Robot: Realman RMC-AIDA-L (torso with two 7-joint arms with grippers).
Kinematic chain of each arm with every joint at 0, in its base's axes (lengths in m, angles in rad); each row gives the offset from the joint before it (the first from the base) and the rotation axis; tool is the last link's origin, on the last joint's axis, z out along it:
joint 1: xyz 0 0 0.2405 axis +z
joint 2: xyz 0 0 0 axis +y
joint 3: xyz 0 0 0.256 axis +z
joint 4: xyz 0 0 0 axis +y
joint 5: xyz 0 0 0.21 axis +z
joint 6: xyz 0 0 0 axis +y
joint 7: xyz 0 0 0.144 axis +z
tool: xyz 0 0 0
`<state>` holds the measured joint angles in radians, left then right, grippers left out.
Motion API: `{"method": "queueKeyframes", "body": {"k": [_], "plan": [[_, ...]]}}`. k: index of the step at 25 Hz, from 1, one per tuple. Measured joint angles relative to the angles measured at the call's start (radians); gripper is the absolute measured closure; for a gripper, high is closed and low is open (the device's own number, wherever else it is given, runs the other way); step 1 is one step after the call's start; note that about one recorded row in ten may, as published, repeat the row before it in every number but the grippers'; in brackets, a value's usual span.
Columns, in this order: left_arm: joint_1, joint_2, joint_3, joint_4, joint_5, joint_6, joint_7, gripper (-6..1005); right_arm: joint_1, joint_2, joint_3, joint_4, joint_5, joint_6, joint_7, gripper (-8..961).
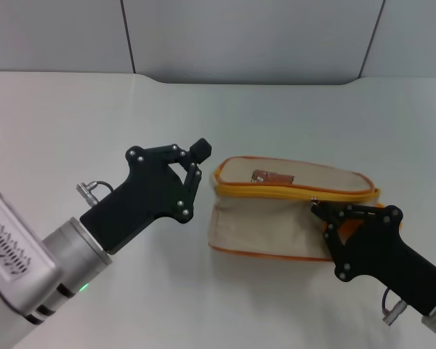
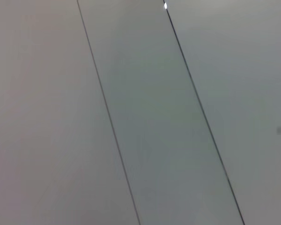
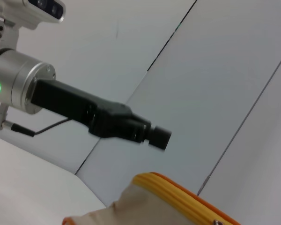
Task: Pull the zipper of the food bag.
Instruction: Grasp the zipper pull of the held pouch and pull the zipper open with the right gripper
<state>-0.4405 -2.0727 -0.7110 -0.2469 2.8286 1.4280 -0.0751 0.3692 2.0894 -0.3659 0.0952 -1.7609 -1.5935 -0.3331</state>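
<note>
The food bag (image 1: 269, 225) is a beige canvas pouch with orange piping and lies on the white table right of centre. Its brown bear print (image 1: 272, 177) faces up. The yellow zipper (image 1: 276, 191) runs along its top edge. My right gripper (image 1: 317, 207) reaches in from the lower right, its fingertips together on the small silver pull tab (image 1: 314, 200) midway along the zipper. My left gripper (image 1: 201, 150) is shut and empty, hovering just off the bag's left end without touching it. The right wrist view shows the bag's corner (image 3: 131, 206), the zipper (image 3: 187, 199) and the left gripper (image 3: 160, 137) above them.
The white table (image 1: 73, 123) stretches to a grey panelled wall (image 1: 247, 36) at the back. The left wrist view shows only grey wall panels (image 2: 145, 117).
</note>
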Motion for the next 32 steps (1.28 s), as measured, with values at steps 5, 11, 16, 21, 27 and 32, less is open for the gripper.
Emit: {"method": "queueKeyframes", "body": {"k": [5,11,16,21,27,32], "plan": [[0.021,-0.006,-0.002,-0.001,0.0,-0.087,0.001,1000,-0.003,-0.002,0.01,-0.001,0.003,-0.009,0.015,956],[0.129,-0.007,0.003,-0.034,0.0,-0.085,0.009,1000,0.002,-0.004,0.015,-0.011,0.006,-0.014,0.083,956],[0.172,-0.008,0.022,-0.038,0.0,-0.097,0.036,1000,0.022,-0.004,0.023,-0.011,0.006,-0.018,0.104,956],[0.171,-0.009,0.048,-0.11,-0.005,-0.192,0.147,1000,0.033,-0.003,0.017,-0.007,0.001,-0.036,0.109,955],[0.161,-0.008,0.092,-0.215,-0.009,-0.29,0.192,1000,0.042,-0.003,0.015,-0.007,0.001,-0.04,0.158,955],[0.164,-0.009,0.092,-0.244,-0.018,-0.31,0.192,1000,0.064,-0.002,0.009,0.01,-0.029,-0.035,0.168,955]]}}
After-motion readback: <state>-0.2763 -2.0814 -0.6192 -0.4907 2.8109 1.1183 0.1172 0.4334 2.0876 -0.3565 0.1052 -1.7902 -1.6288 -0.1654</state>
